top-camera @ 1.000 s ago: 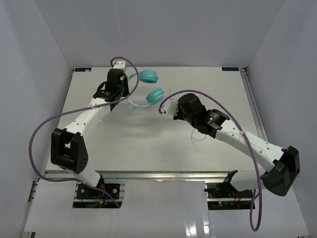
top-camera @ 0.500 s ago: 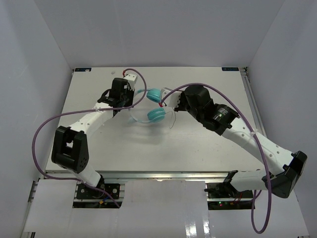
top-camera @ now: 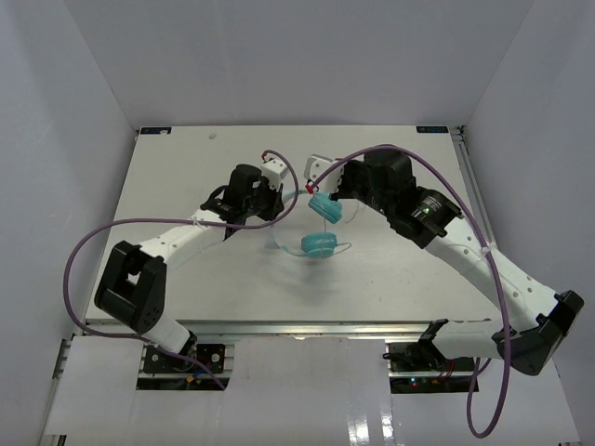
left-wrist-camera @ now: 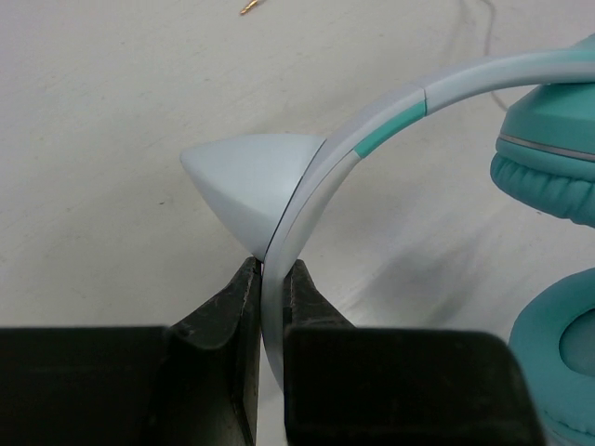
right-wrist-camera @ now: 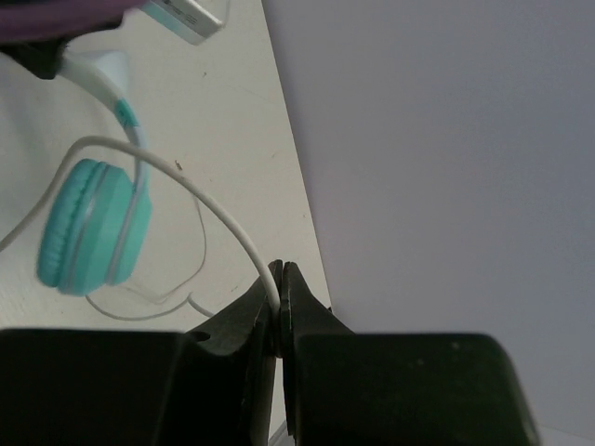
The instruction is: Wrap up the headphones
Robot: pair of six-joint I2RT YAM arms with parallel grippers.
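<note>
The headphones are held above mid-table, with one teal ear cup point(top-camera: 319, 244) low over the table and the other point(top-camera: 324, 208) raised. My left gripper point(top-camera: 285, 196) is shut on the pale blue-white headband point(left-wrist-camera: 372, 139), which runs up between its fingertips point(left-wrist-camera: 272, 279); both teal cups point(left-wrist-camera: 548, 177) show at the right of the left wrist view. My right gripper point(top-camera: 327, 190) is shut on the thin white cable point(right-wrist-camera: 186, 181), pinched at its fingertips point(right-wrist-camera: 280, 290). The cable arcs from there over one ear cup point(right-wrist-camera: 93, 228) and loops loosely on the table.
The gold plug end of the cable point(left-wrist-camera: 249, 7) lies on the table beyond the headband. Thick purple arm cables point(top-camera: 93, 242) loop over both arms. Grey walls point(top-camera: 521, 84) enclose the white table point(top-camera: 186, 279) on three sides; the right gripper is near one.
Both arms have carried the headphones from the far side of the table towards its middle. The ear cups have turned, and the right gripper has swung over them holding the cable.
</note>
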